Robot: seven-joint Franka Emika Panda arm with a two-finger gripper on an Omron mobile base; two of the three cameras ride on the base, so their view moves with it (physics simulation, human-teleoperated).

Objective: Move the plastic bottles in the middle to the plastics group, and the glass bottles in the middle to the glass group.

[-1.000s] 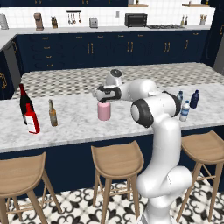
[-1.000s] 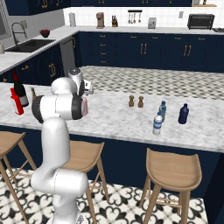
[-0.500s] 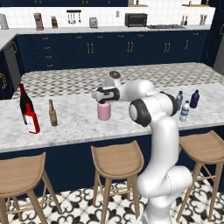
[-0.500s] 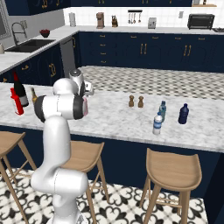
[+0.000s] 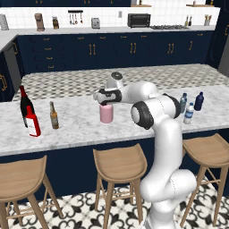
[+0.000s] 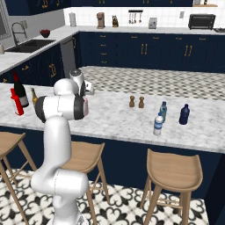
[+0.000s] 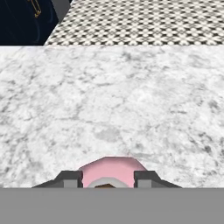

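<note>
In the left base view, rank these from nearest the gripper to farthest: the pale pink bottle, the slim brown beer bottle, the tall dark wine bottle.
1. Pale pink bottle, directly under the gripper, between its fingers.
2. Slim brown beer bottle, further left on the marble counter.
3. Tall dark wine bottle, far left, behind the bright red bottle.
</note>
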